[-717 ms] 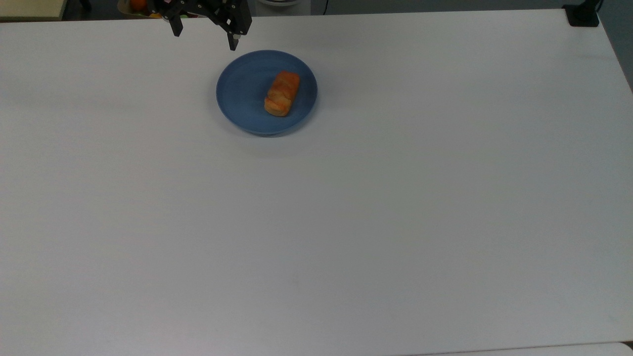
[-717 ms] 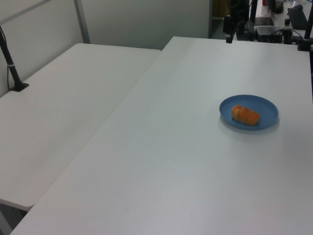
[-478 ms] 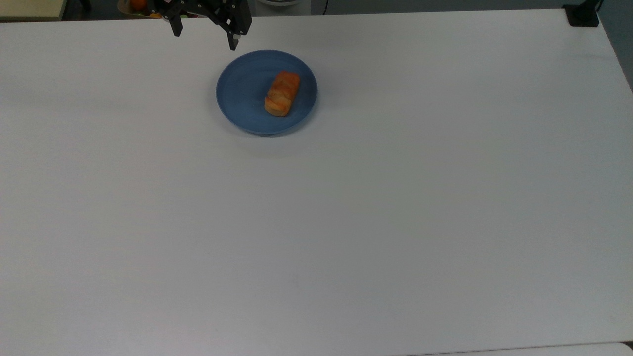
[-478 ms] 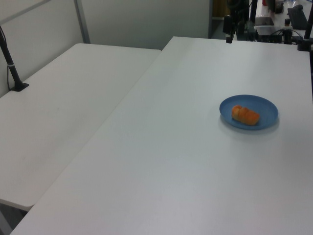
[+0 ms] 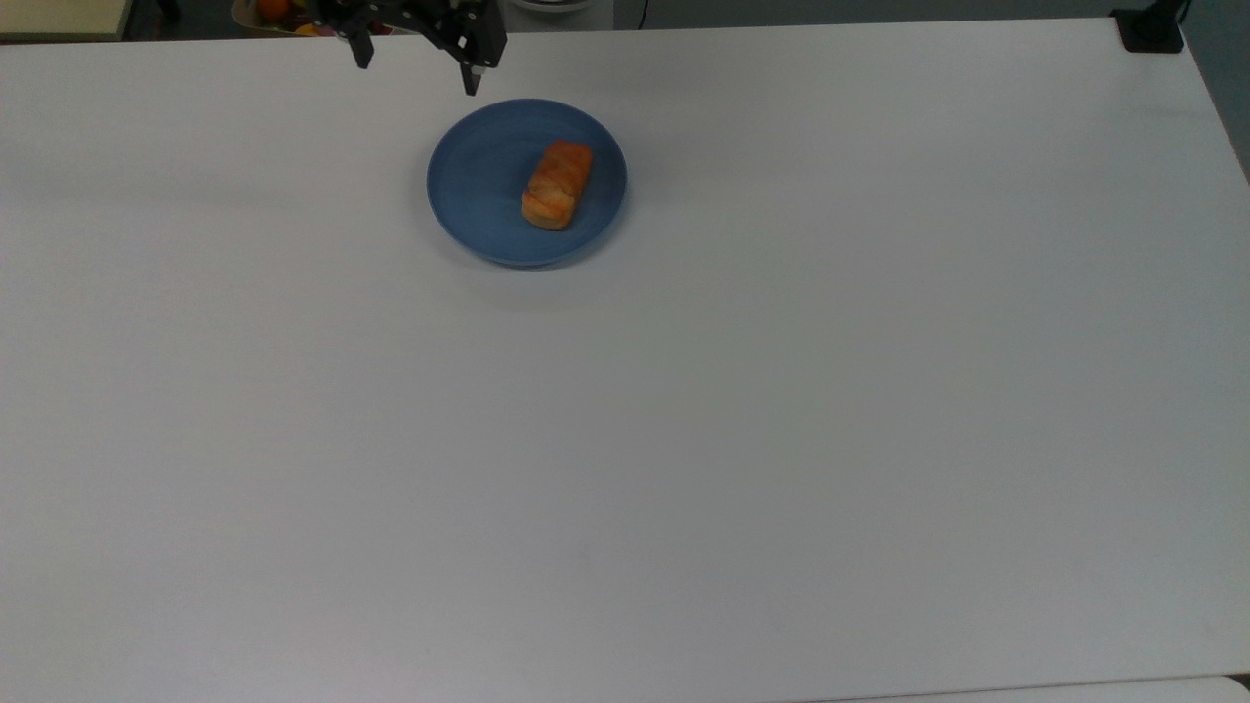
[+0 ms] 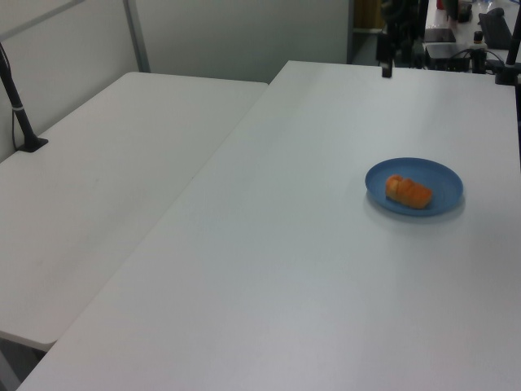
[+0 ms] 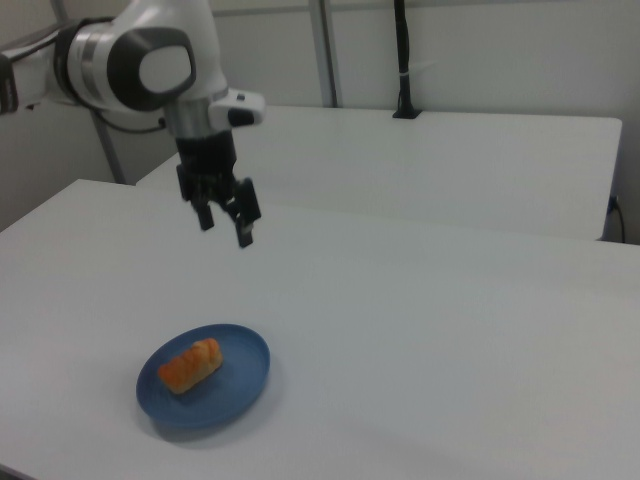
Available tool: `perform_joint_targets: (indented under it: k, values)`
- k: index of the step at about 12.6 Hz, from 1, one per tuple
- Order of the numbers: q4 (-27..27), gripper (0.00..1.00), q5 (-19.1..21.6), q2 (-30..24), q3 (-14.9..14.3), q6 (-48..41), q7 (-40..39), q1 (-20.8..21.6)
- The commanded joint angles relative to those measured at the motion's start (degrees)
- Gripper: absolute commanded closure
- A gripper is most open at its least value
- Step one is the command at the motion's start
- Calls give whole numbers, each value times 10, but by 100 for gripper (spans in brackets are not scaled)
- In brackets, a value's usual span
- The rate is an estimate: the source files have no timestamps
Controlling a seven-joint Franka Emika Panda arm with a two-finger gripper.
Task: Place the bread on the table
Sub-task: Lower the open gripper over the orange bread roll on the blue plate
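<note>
The bread (image 5: 558, 184) (image 6: 409, 192) (image 7: 190, 365), a small golden-orange loaf, lies on a round blue plate (image 5: 479, 186) (image 6: 435, 173) (image 7: 240, 385) on the white table (image 5: 684, 439) (image 6: 285, 269) (image 7: 450, 350). My gripper (image 5: 418, 74) (image 7: 228, 230) hangs open and empty well above the table, apart from the plate. In the top view it sits just beyond the plate's upper-left rim. In the right view it hovers high above the plate, fingers pointing down. In the left view a dark finger (image 6: 387, 69) of it shows at the table's far edge.
A second white table (image 6: 98, 187) (image 7: 450, 150) adjoins this one. A black post (image 7: 402, 60) (image 6: 20, 114) stands clamped on it. A black clamp (image 5: 1150, 29) sits at the top view's upper-right corner. Clutter, including some fruit (image 5: 273, 10), lies beyond the far edge.
My gripper has shifted slightly to the top view's right, toward the plate, still open. The bread and plate have not moved.
</note>
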Motion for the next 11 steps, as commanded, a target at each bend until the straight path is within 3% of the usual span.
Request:
perform_joint_targets:
  k: [1,4,6,8,11]
  values:
    - [-171,0,1,-90,-2,44,2,19]
    - [-293,0,3,-112,-2,137,1,31]
    - [-342,0,4,-109,6,202,3,34]
    - [-359,0,14,-97,10,241,3,39]
    - [-364,0,16,-57,40,297,32,40]
